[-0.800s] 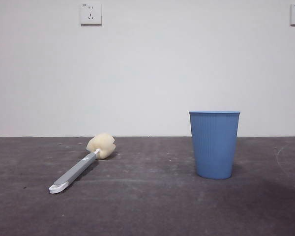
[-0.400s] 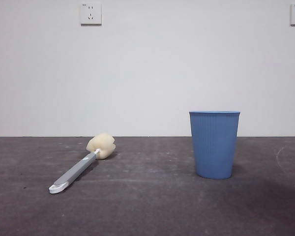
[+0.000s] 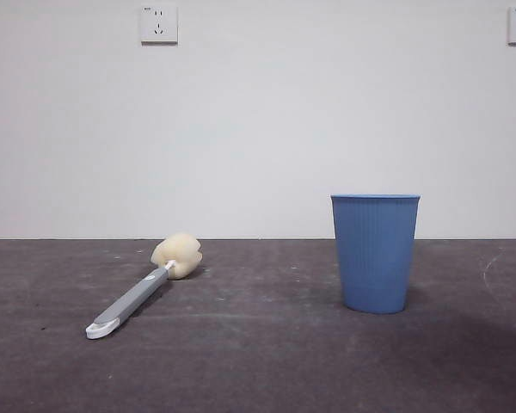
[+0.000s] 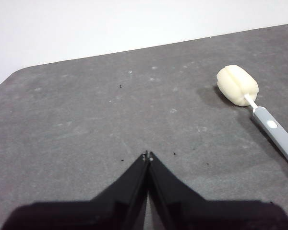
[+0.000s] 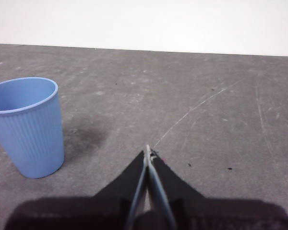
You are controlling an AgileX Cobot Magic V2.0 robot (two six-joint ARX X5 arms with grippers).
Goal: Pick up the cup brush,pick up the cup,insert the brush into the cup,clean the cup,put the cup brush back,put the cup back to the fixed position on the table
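Left of centre in the front view, the cup brush (image 3: 143, 288) is laid flat on the table (image 3: 258, 361), the cup (image 3: 376, 252) is stood upright at right, seemingly staged for pickup, and the left gripper (image 4: 148, 155) and right gripper (image 5: 148, 152) are seen clenched and empty.

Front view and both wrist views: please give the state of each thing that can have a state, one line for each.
cup brush: lying flat on the table, not held.
cup: standing upright, mouth up, nothing visible inside, not held.
left claw: shut, empty, above the table near the brush.
right claw: shut, empty, near the cup.
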